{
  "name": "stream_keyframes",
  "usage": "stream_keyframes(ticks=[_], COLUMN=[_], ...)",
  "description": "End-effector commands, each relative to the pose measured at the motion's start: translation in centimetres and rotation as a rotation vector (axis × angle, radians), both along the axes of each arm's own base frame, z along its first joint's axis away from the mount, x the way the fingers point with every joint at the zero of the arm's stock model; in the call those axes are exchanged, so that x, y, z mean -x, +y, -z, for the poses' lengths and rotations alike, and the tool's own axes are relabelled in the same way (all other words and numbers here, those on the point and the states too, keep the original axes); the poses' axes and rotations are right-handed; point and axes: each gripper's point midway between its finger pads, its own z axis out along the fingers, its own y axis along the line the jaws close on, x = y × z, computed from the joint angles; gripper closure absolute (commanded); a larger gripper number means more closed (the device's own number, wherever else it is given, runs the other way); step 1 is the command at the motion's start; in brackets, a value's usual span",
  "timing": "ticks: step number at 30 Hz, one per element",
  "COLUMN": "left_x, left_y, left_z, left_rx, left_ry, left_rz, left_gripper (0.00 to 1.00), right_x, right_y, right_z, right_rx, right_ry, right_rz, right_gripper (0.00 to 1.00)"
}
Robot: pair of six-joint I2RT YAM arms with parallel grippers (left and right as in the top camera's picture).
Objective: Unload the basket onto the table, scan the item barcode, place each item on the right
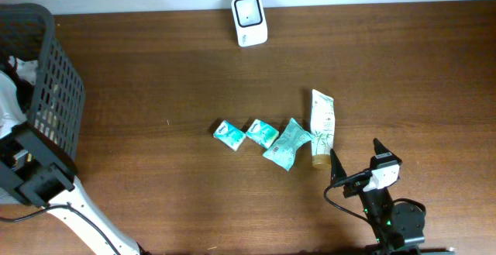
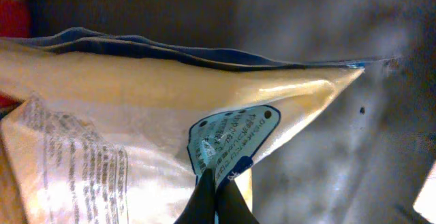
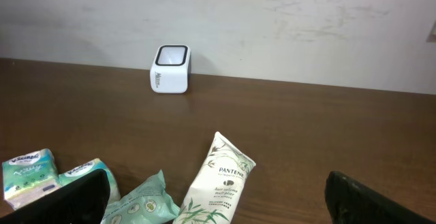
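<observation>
In the left wrist view a cream and white plastic packet [image 2: 157, 108] with a blue-edged label fills the frame. My left gripper [image 2: 216, 180] is shut, its dark fingertips pinching the film at that label's lower edge. Overhead, the left arm [image 1: 35, 174] reaches into the black basket [image 1: 58, 92], which hides its fingers. The white barcode scanner [image 1: 249, 20] [image 3: 169, 69] stands at the table's back edge. My right gripper [image 1: 355, 151] [image 3: 225, 203] hangs open just in front of a white Pantene tube [image 1: 321, 127] [image 3: 216, 183], holding nothing.
A green wipes pack [image 1: 287, 143] [image 3: 139, 200] lies left of the tube. Two small teal tissue packs [image 1: 229, 135] [image 1: 262, 133] lie further left. The basket sits at the table's left end with white items inside.
</observation>
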Motion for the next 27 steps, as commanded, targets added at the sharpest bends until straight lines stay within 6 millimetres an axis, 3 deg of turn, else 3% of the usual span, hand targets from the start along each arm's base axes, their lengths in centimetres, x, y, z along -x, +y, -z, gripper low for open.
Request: stream_keyframes(ticks=[1, 3, 4, 6, 9, 11, 15, 16, 18, 20, 22, 25, 27], left_x=[-0.7, -0.2, 0.5, 1.8, 4.0, 5.1, 6.3, 6.5, 6.7, 6.8, 6.6, 6.0, 5.8], left_y=[1.1, 0.7, 0.3, -0.7, -2.5, -4.1, -10.5, -13.1, -16.1, -21.1, -24.7, -29.2, -32.1], left_z=[-10.2, -15.2, -18.9, -24.2, -30.8, -34.2, -40.5, -41.9, -42.8, -43.9, -43.5, -40.2, -35.8], left_rx=[-0.095, -0.128, -0.154, -0.187, -0.219, -0.224, -0.167, -0.148, -0.127, -0.079, -0.027, 0.059, 0.122], left_ry=[-0.199, -0.293, -0.363, -0.466, -0.614, -0.700, -0.884, -0.919, -0.942, -0.969, -0.952, -0.834, -0.673], left_rz=[-0.158, -0.201, -0.223, -0.258, -0.291, -0.286, -0.150, -0.091, -0.028, 0.086, 0.170, 0.271, 0.332], left_gripper=[1.00, 1.00, 1.00, 1.00, 1.00, 1.00, 1.00, 1.00, 1.00, 1.00, 1.00, 1.00, 1.00], right_x=[0.0, 0.0, 0.0, 0.0, 0.0, 0.0, 0.0, 0.0, 0.0, 0.0, 0.0, 0.0, 0.0], right_y=[-0.1, -0.1, -0.1, -0.1, -0.1, -0.1, -0.1, -0.1, -0.1, -0.1, -0.1, -0.1, -0.1], right_z=[0.2, 0.2, 0.2, 0.2, 0.2, 0.2, 0.2, 0.2, 0.2, 0.2, 0.2, 0.2, 0.2], right_rx=[-0.003, -0.003, -0.003, -0.003, -0.004, -0.003, -0.003, -0.003, -0.003, -0.003, -0.003, -0.003, -0.003], right_ry=[0.004, 0.004, 0.004, 0.004, 0.004, 0.004, 0.004, 0.005, 0.004, 0.004, 0.004, 0.004, 0.004], right_rz=[0.002, 0.001, 0.002, 0.002, 0.002, 0.001, 0.002, 0.001, 0.002, 0.002, 0.002, 0.002, 0.002], right_gripper=[0.01, 0.01, 0.01, 0.01, 0.01, 0.01, 0.01, 0.01, 0.01, 0.01, 0.01, 0.01, 0.01])
